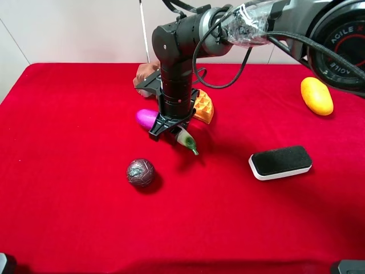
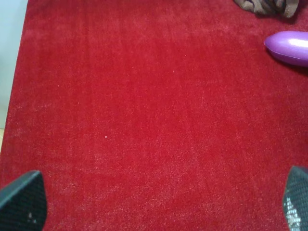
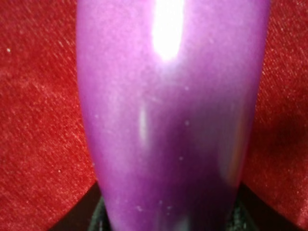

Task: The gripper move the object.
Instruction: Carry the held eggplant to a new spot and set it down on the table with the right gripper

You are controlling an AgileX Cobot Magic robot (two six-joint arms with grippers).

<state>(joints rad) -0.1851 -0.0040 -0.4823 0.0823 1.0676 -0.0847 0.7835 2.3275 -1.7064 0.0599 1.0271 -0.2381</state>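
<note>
The purple eggplant [image 1: 147, 118] lies across the middle of the red cloth, its white-and-green stem tip [image 1: 188, 141] pointing to the front right. My right gripper [image 1: 169, 124] reaches in from the upper right, stands upright over the eggplant's middle and is closed around it. In the right wrist view the glossy purple eggplant [image 3: 168, 120] fills the frame, with black gripper parts at its base. My left gripper [image 2: 163, 204] is open and empty above bare cloth; both fingertips show in its wrist view. The eggplant's rounded end [image 2: 289, 47] shows there too.
A dark round ball [image 1: 140, 172] sits in front of the eggplant. A black-and-white pad [image 1: 280, 162] lies to the right. A yellow mango [image 1: 316, 96] is at the far right. An orange waffle-like toy [image 1: 203, 107] and a brown object [image 1: 145, 74] lie behind the gripper.
</note>
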